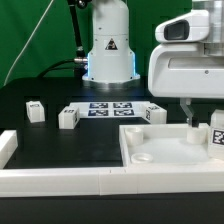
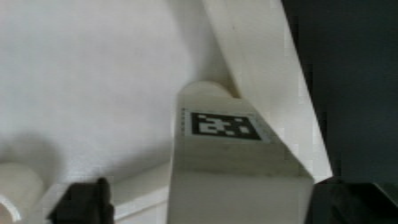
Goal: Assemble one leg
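A leg (image 2: 228, 160), a white post with a black-and-white tag, stands at the large white panel (image 2: 89, 80) by its raised rim. My gripper (image 2: 217, 205) is open and straddles this leg. One dark finger (image 2: 80, 200) stands clear of it and the other finger (image 2: 356, 200) is close against it. In the exterior view the gripper (image 1: 203, 125) hangs low over the panel (image 1: 165, 150) at that view's right, with the tagged leg (image 1: 217, 135) at the frame edge.
Three more small white legs stand on the black table: two at the exterior view's left (image 1: 35, 110) (image 1: 68, 117) and one by the panel (image 1: 153, 113). The marker board (image 1: 110, 108) lies before the robot base. A white rail (image 1: 60, 182) runs along the front.
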Controlling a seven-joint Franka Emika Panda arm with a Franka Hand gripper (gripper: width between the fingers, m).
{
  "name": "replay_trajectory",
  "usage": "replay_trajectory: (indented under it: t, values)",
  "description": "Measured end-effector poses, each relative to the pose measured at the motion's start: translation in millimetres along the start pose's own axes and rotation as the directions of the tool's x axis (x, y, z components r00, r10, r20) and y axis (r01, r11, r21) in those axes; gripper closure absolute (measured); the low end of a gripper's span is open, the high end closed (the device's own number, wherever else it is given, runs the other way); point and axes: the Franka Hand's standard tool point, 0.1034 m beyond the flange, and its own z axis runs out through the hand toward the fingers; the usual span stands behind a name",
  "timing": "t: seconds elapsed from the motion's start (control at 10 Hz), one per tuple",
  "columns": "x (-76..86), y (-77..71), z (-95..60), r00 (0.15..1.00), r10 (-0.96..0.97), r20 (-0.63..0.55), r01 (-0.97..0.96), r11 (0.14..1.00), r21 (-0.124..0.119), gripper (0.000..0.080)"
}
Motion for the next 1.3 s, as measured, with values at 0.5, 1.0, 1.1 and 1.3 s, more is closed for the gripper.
replay_trajectory:
  t: [0.5,1.0,1.1,1.3]
  values:
    - [0.4,0.6,0.0,0.999,0.046,0.0,-0.046,0.999,0.0,0.0509]
    - [-1.1,2.0,0.2,0.798,0.602,-0.023,-0.601,0.799,0.015,0.0508]
    - [-1.0,2.3,0.2,0.737,0.675,-0.026,-0.675,0.738,0.021,0.0508]
    - [-1.4,3.3,0.5,0.533,0.846,-0.022,-0.846,0.533,0.029,0.0508]
